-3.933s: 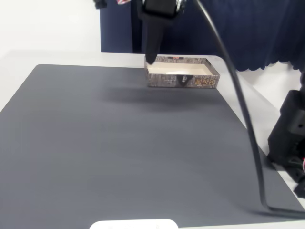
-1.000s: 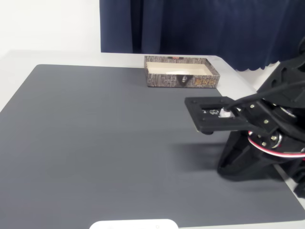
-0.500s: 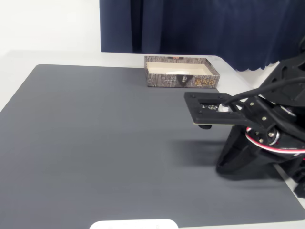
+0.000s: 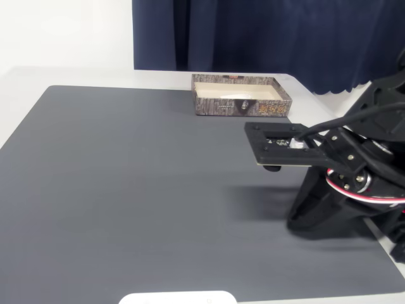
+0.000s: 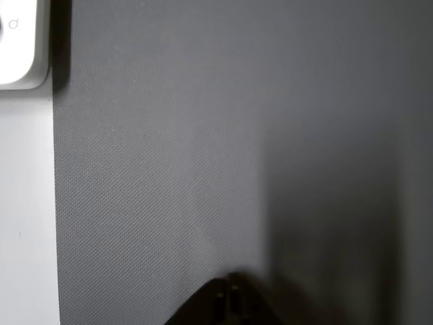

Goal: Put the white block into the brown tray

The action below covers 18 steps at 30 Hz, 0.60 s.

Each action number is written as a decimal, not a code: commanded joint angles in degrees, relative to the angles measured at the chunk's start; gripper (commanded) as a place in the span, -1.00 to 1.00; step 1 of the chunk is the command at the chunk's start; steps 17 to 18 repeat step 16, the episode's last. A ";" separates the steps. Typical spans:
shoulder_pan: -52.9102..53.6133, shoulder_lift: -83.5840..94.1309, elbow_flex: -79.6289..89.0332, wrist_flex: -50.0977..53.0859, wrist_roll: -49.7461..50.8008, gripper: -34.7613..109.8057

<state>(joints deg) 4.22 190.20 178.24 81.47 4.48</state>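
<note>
The brown tray (image 4: 241, 107) stands at the far edge of the dark mat, with mottled walls and a cream floor. A paler streak (image 4: 219, 96) lies on that floor; I cannot tell whether it is the white block. My arm (image 4: 342, 171) is folded low at the mat's right side, well in front of the tray and to its right. In the wrist view my gripper (image 5: 226, 301) shows as a dark point at the bottom edge. Its fingertips are together with nothing between them, over bare mat.
A wide flat white object with rounded edges lies at the mat's near edge (image 4: 179, 297) and in the wrist view's top left corner (image 5: 17, 40). A dark blue curtain (image 4: 266, 38) hangs behind the table. Pale table borders the mat (image 4: 126, 190).
The arm has left its place above the tray's left end and folded down at the right. In the last second its flat black top part rose slightly, then stayed still.
</note>
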 commanded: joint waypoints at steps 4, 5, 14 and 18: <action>-0.35 -0.26 0.18 4.22 1.76 -0.51; -0.35 -0.26 0.18 4.22 1.76 -0.51; -0.35 -0.26 0.18 4.22 1.76 -0.51; -0.35 -0.26 0.18 4.22 1.76 -0.51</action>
